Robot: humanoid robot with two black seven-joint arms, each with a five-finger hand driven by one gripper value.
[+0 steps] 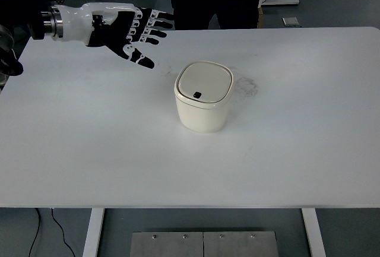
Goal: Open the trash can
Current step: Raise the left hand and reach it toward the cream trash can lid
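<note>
We are holding our left hand (122, 31) above the tabletop (89, 150), fingers (155, 22) spread and gripping nothing. It is hovering apart from the trash can (203, 97), whose lid (205, 82) is sitting closed, likely awaiting a press.

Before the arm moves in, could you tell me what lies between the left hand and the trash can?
Nothing: the top view shows only bare white table between the left hand and the cream, rounded-square trash can.

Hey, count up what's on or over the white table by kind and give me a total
Trash cans: 1, the cream trash can, lid closed, near the middle of the table.
Robot hands: 1, the left hand, fingers spread, holding nothing, above the table's far left.
Total: 2
</note>
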